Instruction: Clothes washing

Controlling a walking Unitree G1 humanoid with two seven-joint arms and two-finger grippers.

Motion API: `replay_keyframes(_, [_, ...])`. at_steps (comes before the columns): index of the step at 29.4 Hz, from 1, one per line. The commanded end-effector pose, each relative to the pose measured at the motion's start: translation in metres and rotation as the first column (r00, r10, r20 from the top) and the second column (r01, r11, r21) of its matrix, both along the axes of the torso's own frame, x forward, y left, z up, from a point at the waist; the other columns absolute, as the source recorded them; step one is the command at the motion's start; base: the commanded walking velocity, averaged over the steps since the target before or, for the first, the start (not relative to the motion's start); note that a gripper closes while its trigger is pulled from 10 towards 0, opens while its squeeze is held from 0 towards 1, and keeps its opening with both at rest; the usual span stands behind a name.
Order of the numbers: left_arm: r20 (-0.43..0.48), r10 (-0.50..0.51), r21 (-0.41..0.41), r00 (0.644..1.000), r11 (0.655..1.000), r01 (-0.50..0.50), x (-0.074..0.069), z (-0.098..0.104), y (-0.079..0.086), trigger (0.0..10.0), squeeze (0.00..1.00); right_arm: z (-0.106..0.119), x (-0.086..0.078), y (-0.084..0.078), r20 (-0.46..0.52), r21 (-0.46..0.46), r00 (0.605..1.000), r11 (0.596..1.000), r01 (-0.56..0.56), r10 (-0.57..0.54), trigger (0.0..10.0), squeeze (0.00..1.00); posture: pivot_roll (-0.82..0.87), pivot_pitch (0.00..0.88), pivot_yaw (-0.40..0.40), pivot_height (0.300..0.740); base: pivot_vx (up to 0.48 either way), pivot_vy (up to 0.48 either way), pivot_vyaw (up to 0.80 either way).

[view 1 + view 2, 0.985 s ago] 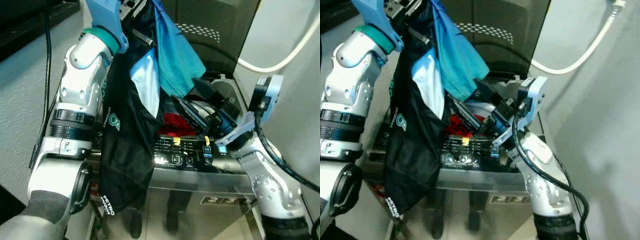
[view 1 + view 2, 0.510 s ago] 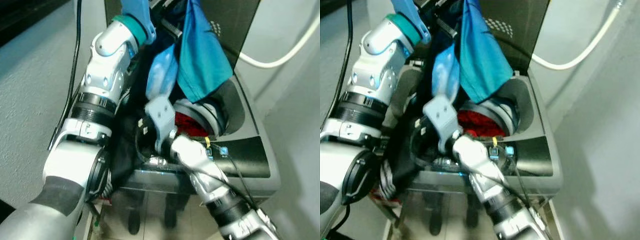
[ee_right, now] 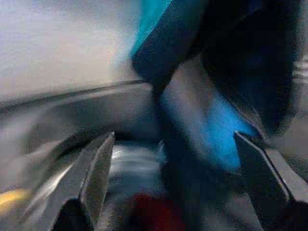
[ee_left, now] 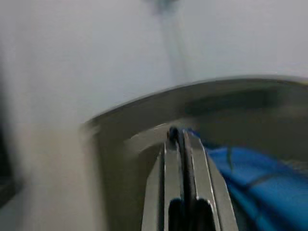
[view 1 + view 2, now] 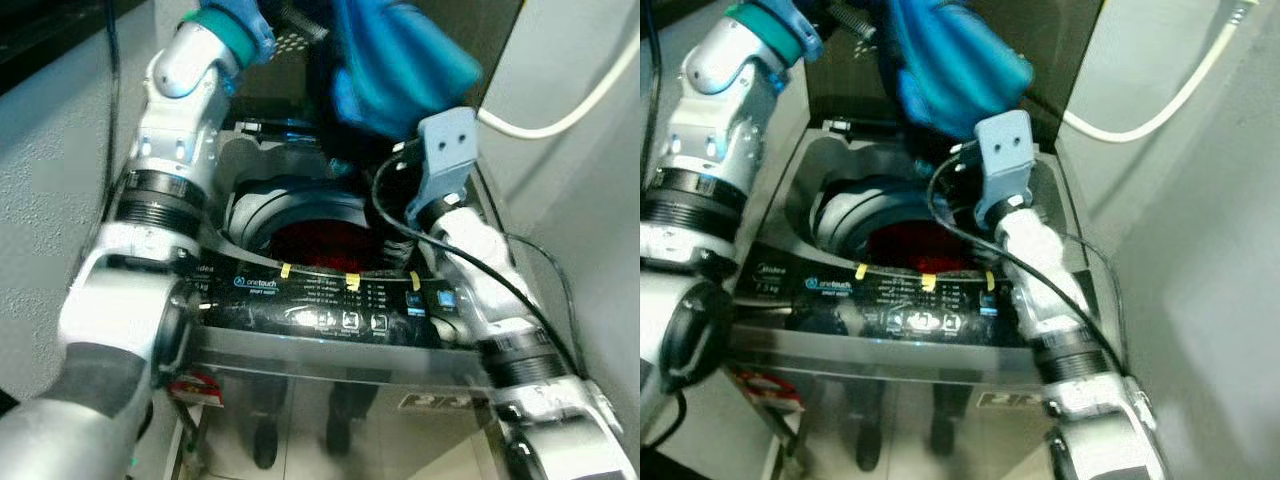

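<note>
— What's in front of you?

— A top-loading washer (image 5: pixel 330 310), lid up, with a dark control panel (image 5: pixel 340 300) along its front edge. Red cloth (image 5: pixel 320 240) lies down in the drum (image 5: pixel 255 205).

— And the clothes?

— A blurred bundle of blue and dark clothes (image 5: pixel 400 60) hangs above the drum, up by the lid. My left claw (image 4: pixel 182 139) is raised there with its fingers pressed together, blue fabric right against them.

— Your right claw?

— My right claw (image 3: pixel 173 178) reaches in over the drum's right rim, fingers spread wide with nothing between them; the hanging clothes are just ahead.

— Anything else?

— A white hose (image 5: pixel 560 95) curves along the wall at right.
</note>
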State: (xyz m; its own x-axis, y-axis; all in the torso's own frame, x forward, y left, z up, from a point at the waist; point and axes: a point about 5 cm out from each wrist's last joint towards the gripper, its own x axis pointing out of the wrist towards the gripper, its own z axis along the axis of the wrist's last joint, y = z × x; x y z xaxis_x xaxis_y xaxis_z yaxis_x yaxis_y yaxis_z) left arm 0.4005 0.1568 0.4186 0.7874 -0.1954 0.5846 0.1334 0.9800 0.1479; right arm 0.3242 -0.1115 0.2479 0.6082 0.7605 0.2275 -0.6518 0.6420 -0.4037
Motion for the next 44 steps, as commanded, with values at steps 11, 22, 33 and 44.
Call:
replay_keyframes(11, [-0.195, -0.168, -0.045, 0.966, 0.986, 0.162, 0.013, -0.023, -0.005, 10.0, 0.0, -0.028, -0.046, 0.017, -0.133, -0.098, 0.941, 0.941, -0.325, 0.311, 10.0, 0.0, 0.06, 0.059, 0.017, 0.74, 0.0, 0.0, 0.0])
replay_keyframes(22, [-0.365, -0.53, 0.105, 0.766, 0.794, 0.599, 0.008, -0.067, -0.061, 10.0, 0.0, 0.024, 0.001, -0.034, -0.02, 0.377, 0.958, 0.885, 0.273, -0.287, 10.0, 0.0, 0.02, 0.064, 0.052, 0.74, 0.0, 0.0, 0.0])
replay_keyframes(33, [-0.552, -0.478, 0.062, 0.683, 0.794, 0.605, 0.012, -0.138, -0.06, 10.0, 1.0, 0.031, 0.008, -0.081, -0.136, 0.573, 0.825, 0.636, 0.517, -0.549, 10.0, 0.0, 0.05, 0.06, 0.032, 0.74, 0.0, 0.0, 0.0])
replay_keyframes(44, [-0.482, -0.581, 0.044, 0.656, 0.732, 0.68, 0.004, -0.131, -0.048, 10.0, 1.0, 0.035, 0.01, -0.075, -0.148, 0.617, 0.818, 0.595, 0.516, -0.556, 10.0, 0.0, 0.06, 0.047, 0.015, 0.74, 0.0, 0.0, 0.0])
